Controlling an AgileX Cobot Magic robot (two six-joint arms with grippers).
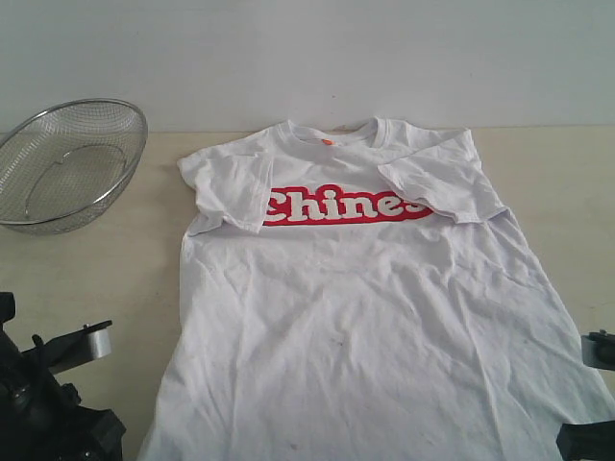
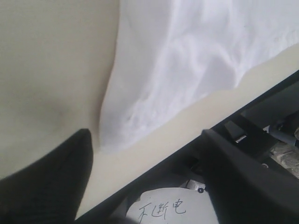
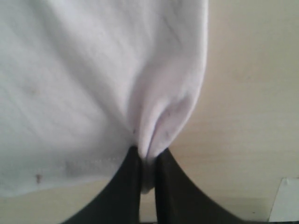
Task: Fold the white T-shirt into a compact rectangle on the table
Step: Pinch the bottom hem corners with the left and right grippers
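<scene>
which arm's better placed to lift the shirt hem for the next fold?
Right. The right tool is shut on a hem corner of the white T-shirt, so it can probably lift straight away. The left tool is open, and the other hem corner lies ungripped by its fingers.

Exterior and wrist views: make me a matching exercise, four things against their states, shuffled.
1 left gripper
2 right gripper
3 basket
4 sleeves

A empty, on the table
B jaws shut on shirt fabric
C folded in over the chest
D jaws open, nothing held

Pairs: 1-D, 2-B, 3-A, 4-C
</scene>
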